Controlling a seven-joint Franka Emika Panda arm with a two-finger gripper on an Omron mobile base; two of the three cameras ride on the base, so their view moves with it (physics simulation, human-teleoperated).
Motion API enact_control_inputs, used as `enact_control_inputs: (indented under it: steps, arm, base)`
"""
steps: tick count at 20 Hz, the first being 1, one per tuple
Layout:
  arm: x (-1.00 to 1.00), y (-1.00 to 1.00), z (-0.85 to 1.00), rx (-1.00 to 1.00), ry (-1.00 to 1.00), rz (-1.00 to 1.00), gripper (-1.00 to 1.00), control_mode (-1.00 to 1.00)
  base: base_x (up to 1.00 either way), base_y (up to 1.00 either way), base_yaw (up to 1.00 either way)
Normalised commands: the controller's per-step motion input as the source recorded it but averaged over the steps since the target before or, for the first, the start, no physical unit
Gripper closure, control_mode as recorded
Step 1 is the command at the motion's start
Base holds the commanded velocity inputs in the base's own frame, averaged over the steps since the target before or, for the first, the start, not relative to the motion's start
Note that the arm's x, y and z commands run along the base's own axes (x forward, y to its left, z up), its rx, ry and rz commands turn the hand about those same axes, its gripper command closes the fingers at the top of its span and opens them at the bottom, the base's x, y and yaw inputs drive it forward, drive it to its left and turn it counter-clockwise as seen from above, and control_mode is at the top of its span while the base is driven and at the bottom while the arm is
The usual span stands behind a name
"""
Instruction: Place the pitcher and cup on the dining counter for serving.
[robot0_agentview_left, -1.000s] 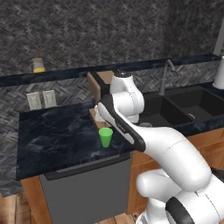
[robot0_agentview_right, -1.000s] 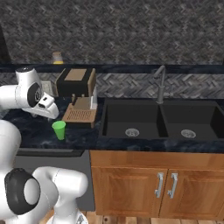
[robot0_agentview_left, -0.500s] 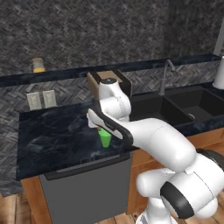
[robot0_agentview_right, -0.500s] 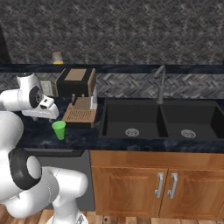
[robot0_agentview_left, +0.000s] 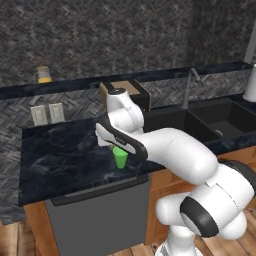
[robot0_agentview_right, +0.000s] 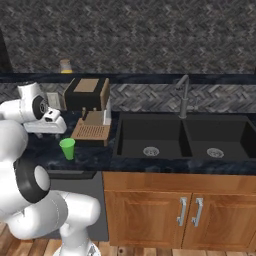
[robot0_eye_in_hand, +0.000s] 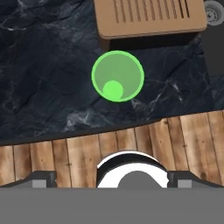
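Dark marbled worktop (robot0_agentview_left: 65, 155), seen from the left base view; pitcher (robot0_agentview_left: 44, 74) far left on the raised ledge (robot0_agentview_left: 75, 85) behind, well apart from the arm. Wall outlets (robot0_agentview_left: 45, 114) just below that ledge.

Moving right: green cup (robot0_agentview_left: 119, 157) upright near the worktop's front edge, just off to the side of the white hand. Gripper (robot0_agentview_left: 116, 146) higher up, jaws spread wide, holding nothing. Not touching the cup, as far as can be told.

Further right: brown coffee machine (robot0_agentview_right: 87, 95) with its slatted drip tray (robot0_agentview_right: 92, 131) just beside the cup, then faucet (robot0_agentview_right: 183, 95) and double sink (robot0_agentview_right: 180, 137).

From the hand view: looking straight down into the cup (robot0_eye_in_hand: 117, 76), mouth a clean circle, sitting above centre of frame; drip tray (robot0_eye_in_hand: 151, 17) near it, worktop edge and wood floor (robot0_eye_in_hand: 65, 153) below.

Step in hand, by judgement: lining up over the cup for a first pick; neither item delivered yet.

Next move calls for: shifting the hand so the cup falls between the fingertips, descending around the rim or wall, closing gently on thin plastic. Care needed against nudging the cup toward the front edge, and against clipping the drip tray. Dining counter not identifiable for certain here.
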Motion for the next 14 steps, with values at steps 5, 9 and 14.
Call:
enact_control_inputs:
  steps: [5, 9, 14]
  arm:
    - [0.05, 0.0, -0.38, -0.01, 0.0, 0.0, -1.0, -1.0]
    - [0.13, 0.02, -0.34, -0.03, 0.0, 0.0, -1.0, -1.0]
    - [0.3, 0.0, -0.17, -0.01, 0.0, 0.0, -1.0, -1.0]
  base:
    - [0.0, 0.0, 0.0]
    - [0.0, 0.0, 0.0]
    - [0.0, 0.0, 0.0]
